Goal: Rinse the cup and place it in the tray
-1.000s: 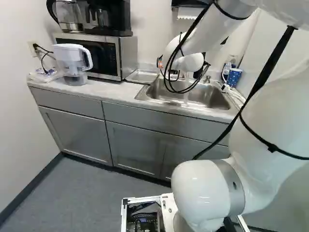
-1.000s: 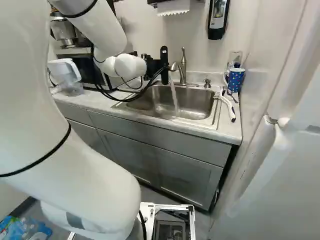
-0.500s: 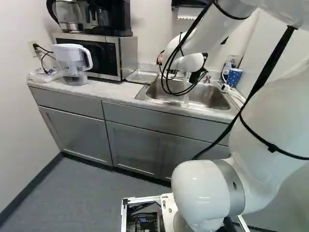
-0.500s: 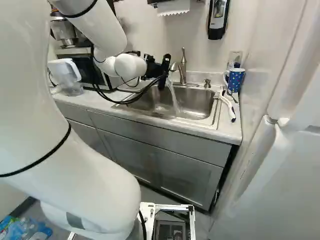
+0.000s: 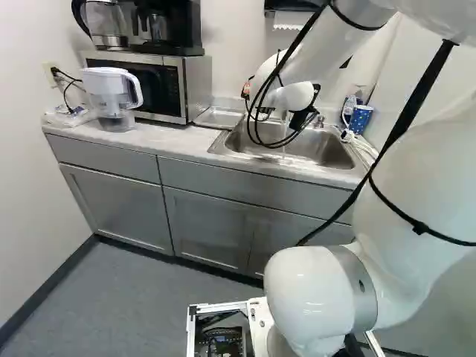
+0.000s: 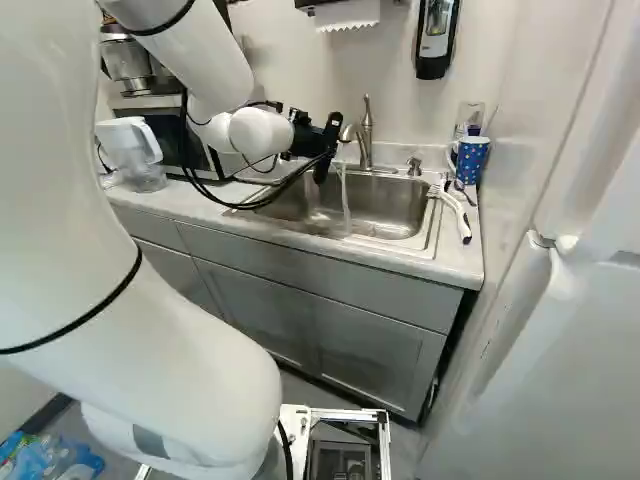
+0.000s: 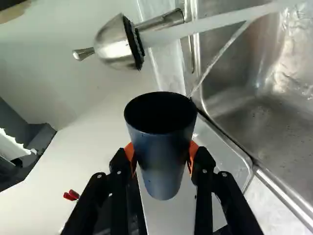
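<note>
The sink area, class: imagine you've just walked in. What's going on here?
A white robot arm is at the sink, rinsing or about to finish rinsing a dark cup. Its gripper holds the cup between its two orange pads. The faucet is running, and a thin strand of water shows between the main stream and the cup's rim. The cup is not yet in the metal tray beside the sink.
</note>
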### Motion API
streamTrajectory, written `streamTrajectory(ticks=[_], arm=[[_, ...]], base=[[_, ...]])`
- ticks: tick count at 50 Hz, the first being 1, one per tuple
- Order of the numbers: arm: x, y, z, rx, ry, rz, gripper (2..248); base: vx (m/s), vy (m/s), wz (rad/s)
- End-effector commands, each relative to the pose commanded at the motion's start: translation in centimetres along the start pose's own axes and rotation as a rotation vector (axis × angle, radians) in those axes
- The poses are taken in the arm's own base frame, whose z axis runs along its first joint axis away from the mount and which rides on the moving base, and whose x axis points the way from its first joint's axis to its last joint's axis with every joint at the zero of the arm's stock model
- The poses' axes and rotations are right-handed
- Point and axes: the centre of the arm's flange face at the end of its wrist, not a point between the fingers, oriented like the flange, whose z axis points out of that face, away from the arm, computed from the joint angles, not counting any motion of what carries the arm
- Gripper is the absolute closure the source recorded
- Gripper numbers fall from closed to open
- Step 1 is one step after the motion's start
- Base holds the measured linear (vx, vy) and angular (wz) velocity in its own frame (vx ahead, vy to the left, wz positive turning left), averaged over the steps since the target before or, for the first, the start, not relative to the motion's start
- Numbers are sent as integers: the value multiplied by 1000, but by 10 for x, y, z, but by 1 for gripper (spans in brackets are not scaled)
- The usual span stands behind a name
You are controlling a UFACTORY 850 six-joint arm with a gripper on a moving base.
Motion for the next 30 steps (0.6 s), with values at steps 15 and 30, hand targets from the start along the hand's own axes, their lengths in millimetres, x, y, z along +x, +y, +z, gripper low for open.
streamTrajectory(ticks=[15, 30], arm=[[0, 0, 0, 0, 0, 0, 128], [0, 0, 0, 0, 0, 0, 128]], base=[[0, 0, 0], [0, 0, 0]])
